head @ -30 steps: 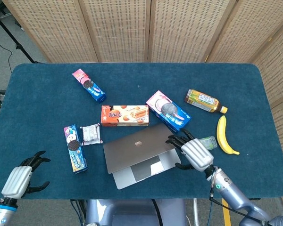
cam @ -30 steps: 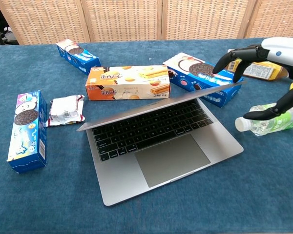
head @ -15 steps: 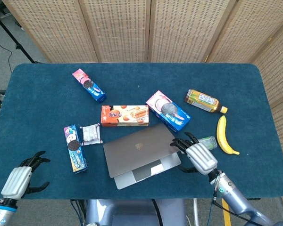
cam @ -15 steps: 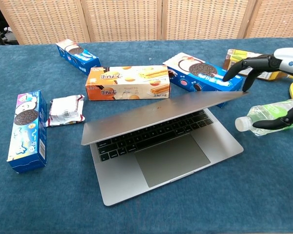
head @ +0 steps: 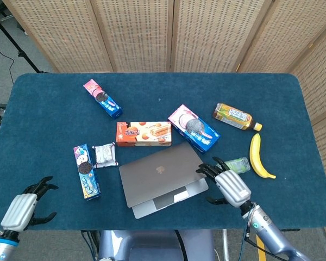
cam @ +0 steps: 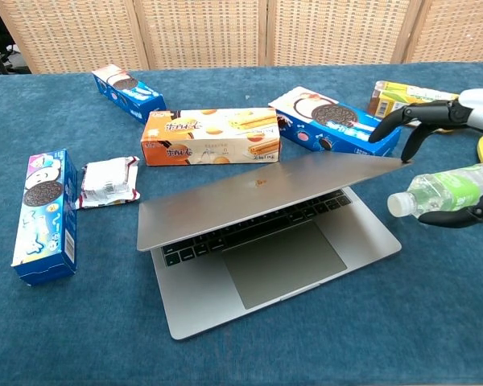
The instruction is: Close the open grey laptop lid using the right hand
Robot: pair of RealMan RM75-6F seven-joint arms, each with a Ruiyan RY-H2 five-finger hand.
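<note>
Near the front edge of the blue cloth-covered table (head: 54, 103), slightly right of centre: grey metal laptop (head: 162, 179) (cam: 266, 221), lid lowered to a shallow angle over the keyboard, not yet flat. At the lid's right corner: right hand (head: 228, 185) (cam: 455, 157), fingers (cam: 409, 129) spread and curved, tips at the lid edge, nothing grasped. Just beside that hand: clear plastic bottle with green label (cam: 447, 189), lying on its side. Behind the laptop: orange biscuit box (head: 143, 133) and blue-and-pink cookie box (head: 194, 128). Toward the right edge: yellow banana (head: 258, 156) and amber tea bottle (head: 236, 116). Left of the laptop: small white wrapper (head: 104, 155) and upright-printed blue cookie box (head: 86, 172). At the front left corner: left hand (head: 24, 206), fingers apart, holding nothing.
</note>
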